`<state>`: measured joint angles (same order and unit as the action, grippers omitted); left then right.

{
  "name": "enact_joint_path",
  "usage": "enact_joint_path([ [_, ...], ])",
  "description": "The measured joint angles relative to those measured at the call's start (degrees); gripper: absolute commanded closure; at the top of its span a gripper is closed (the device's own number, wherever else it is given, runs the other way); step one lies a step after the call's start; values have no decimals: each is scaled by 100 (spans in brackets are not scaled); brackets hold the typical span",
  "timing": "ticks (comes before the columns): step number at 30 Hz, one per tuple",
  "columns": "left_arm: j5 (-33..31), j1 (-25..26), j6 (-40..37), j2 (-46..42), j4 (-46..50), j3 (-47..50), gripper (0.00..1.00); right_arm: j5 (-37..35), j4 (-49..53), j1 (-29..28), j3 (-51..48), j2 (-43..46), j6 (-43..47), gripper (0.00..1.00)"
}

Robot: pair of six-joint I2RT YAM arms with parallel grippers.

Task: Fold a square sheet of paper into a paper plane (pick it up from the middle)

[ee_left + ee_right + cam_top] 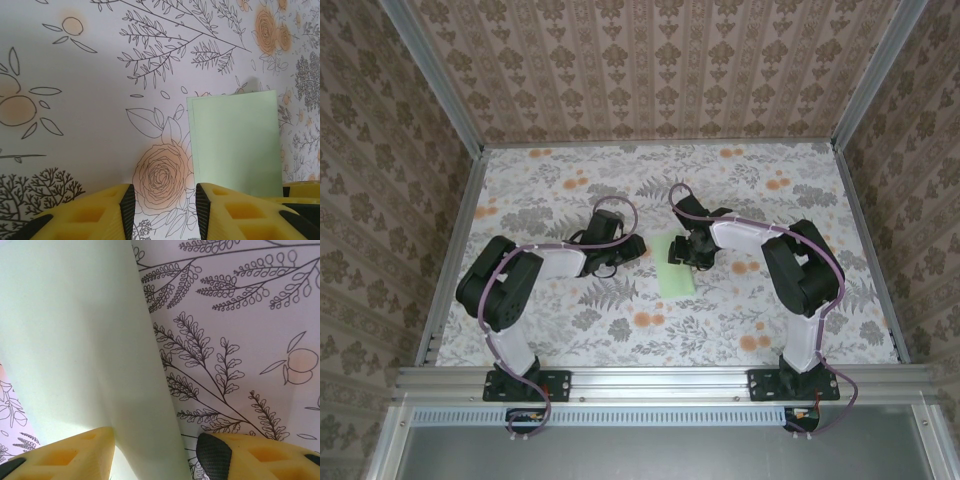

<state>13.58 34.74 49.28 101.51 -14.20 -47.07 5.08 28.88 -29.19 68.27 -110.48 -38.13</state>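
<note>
Square sheet of paper (pixel 678 266): one | left fingers (pixel 95 215), right fingers (pixel 70 452): apart

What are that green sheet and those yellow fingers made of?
Green sheet: thin matte paper, seemingly; folded over, with crisp edges. Left gripper's fingers: probably moulded yellow plastic, with hollow pockets; their dark textured pads may be rubber.

floral tablecloth (pixel 570 330), damask-patterned walls (pixel 650 70), aluminium frame rail (pixel 660 380) at near edge

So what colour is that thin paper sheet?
The thin paper sheet is pale green, plain; best in left wrist view.
</note>
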Motion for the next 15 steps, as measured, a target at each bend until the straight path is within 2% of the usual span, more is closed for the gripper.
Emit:
enact_joint_path([
  [15,396,0,4,70,-304,-33,62,68,114,15,118,-83,2,39],
])
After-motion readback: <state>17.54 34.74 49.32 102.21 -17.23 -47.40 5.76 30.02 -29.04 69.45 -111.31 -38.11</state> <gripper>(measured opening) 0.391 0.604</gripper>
